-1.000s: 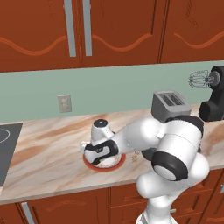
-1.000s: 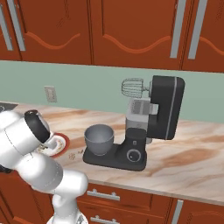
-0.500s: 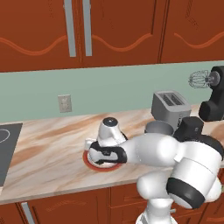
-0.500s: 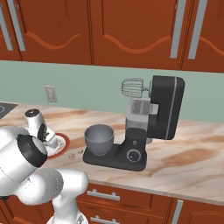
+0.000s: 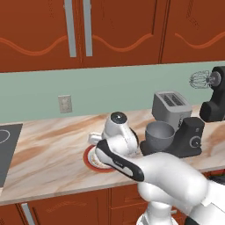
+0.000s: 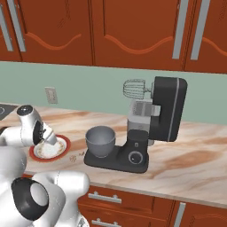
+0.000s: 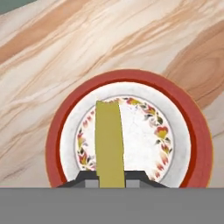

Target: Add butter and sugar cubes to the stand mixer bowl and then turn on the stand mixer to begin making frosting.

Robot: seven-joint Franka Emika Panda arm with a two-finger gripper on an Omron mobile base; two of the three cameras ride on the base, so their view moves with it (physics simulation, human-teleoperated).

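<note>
A pale-yellow stick of butter (image 7: 109, 140) stands between my fingertips, and my gripper (image 7: 109, 177) is shut on it just above the red-rimmed white plate (image 7: 131, 78). From the right base view the gripper (image 6: 48, 141) points down at the plate (image 6: 63, 142). To the plate's right, the grey stand mixer bowl (image 6: 100, 139) sits on the black stand mixer (image 6: 166, 111), with its wire whisk raised off to the right. Tiny tan sugar cubes (image 6: 73, 158) lie on the counter between plate and mixer base. In the left base view my hand (image 5: 118, 132) hides most of the plate (image 5: 89, 159), with the bowl (image 5: 159, 134) just beyond it.
A boxy grey toaster (image 5: 171, 105) stands at the wall behind the mixer. A black cooktop (image 5: 6, 149) lies at the far left of the counter. Red-brown cupboards hang overhead. A wall socket (image 5: 65, 103) is on the green backsplash.
My hand has moved a little up and to the right over the plate, and my elbow has swung low towards the cameras. The plate, bowl and mixer have stayed put.
</note>
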